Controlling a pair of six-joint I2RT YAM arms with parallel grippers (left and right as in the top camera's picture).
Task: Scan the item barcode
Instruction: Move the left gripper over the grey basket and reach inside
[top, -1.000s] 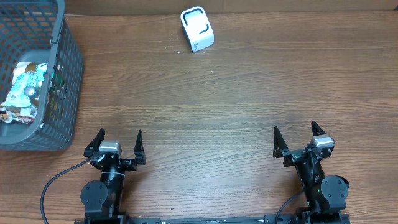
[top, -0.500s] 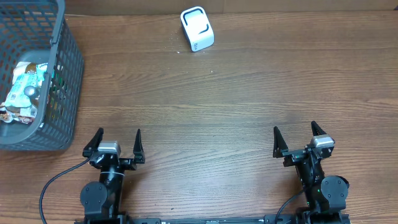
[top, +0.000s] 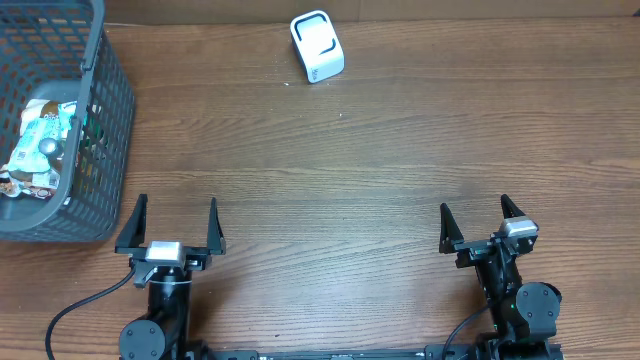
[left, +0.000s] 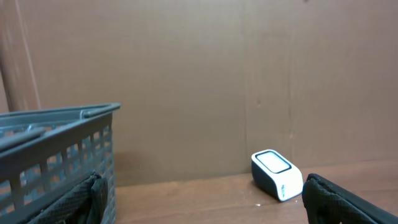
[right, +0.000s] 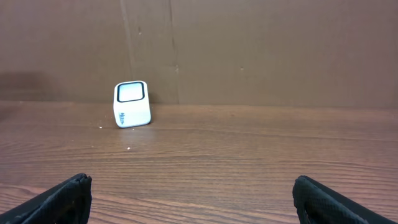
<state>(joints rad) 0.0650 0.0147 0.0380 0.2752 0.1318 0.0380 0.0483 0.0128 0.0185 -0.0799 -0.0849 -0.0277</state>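
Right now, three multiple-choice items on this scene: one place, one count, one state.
1. Where on the table does the white barcode scanner stand?
A. far edge, near the middle
B. near edge, right corner
C. near edge, left corner

2. How many mesh baskets are on the table?
A. one
B. two
C. three

3. The left gripper is:
A. shut on a packet
B. open, nothing between its fingers
C. shut on nothing

Answers:
1 A: the overhead view shows the scanner at the far edge, roughly centred.
2 A: a single grey basket stands at the far left, with packets inside.
3 B: its fingers stand wide apart over bare wood.
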